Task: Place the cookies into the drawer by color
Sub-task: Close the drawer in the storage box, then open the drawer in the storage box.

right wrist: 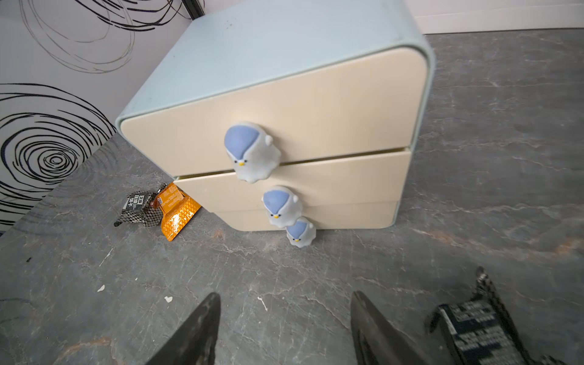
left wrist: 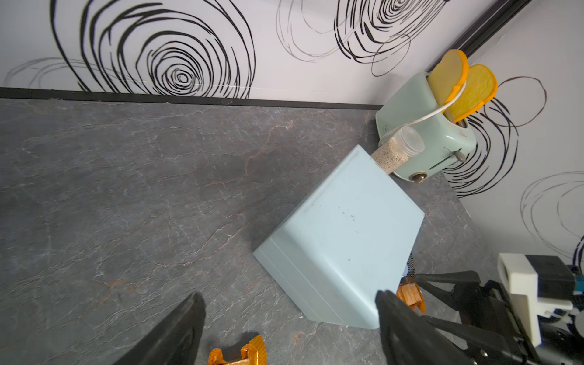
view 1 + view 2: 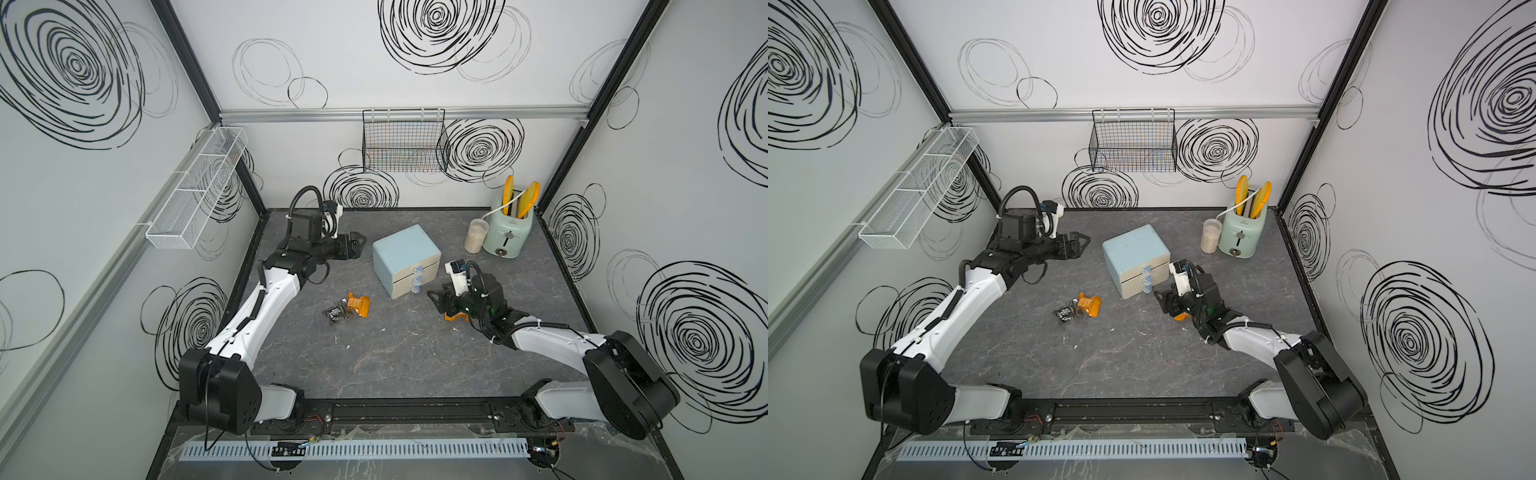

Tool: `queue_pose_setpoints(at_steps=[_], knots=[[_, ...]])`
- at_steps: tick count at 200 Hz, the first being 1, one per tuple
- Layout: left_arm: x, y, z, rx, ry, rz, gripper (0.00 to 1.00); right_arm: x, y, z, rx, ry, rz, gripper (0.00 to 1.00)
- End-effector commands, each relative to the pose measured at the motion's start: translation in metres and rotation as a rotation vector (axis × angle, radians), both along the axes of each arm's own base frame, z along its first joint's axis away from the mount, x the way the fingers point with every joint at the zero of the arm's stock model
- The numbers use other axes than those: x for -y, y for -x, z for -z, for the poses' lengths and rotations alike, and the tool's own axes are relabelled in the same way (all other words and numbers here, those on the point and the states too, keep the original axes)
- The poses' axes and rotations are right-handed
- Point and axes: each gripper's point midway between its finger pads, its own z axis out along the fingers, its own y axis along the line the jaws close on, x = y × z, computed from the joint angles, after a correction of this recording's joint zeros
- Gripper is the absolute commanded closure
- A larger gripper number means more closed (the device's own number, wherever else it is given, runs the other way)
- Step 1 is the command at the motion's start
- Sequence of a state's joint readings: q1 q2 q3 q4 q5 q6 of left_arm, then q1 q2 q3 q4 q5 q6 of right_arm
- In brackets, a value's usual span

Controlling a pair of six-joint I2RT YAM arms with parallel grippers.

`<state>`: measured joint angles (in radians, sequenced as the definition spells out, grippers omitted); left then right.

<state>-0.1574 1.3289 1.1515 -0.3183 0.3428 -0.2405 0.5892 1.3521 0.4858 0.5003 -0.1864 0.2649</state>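
Cookie [image 3: 455, 318], orange, lies mostly hidden beneath the right claw [image 3: 435, 302].

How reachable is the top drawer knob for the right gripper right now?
Likely yes. The right gripper faces the drawer front with jaws open, and only bare tabletop lies between it and the top knob. The black cookie lies off to one side of the gripper, not in the path.

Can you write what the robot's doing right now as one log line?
left gripper: open, empty, beside drawer chest | right gripper: open, empty, facing knobs | orange cookie, black cookie: on table
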Motion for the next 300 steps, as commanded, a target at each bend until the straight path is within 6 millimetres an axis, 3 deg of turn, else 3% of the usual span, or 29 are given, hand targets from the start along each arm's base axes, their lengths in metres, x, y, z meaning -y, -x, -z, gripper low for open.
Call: queue_pose_setpoints(at_steps=[1,100,197,300], knots=[[-0.016,0.01,0.007,0.014,-0.004,-0.027,0.11,-0.006,-0.008,-0.009,0.098,-0.026,0.044,0.35],[-0.039,0.014,0.018,0.019,0.076,-0.075,0.12,-0.026,-0.025,-0.005,0.195,-0.036,0.085,0.46],[-0.045,0.015,0.02,0.015,0.098,-0.086,0.13,-0.045,-0.041,0.008,0.157,-0.035,0.074,0.53],[-0.046,0.015,0.022,0.007,0.099,-0.087,0.13,-0.048,-0.048,0.011,0.153,-0.063,0.114,0.64]])
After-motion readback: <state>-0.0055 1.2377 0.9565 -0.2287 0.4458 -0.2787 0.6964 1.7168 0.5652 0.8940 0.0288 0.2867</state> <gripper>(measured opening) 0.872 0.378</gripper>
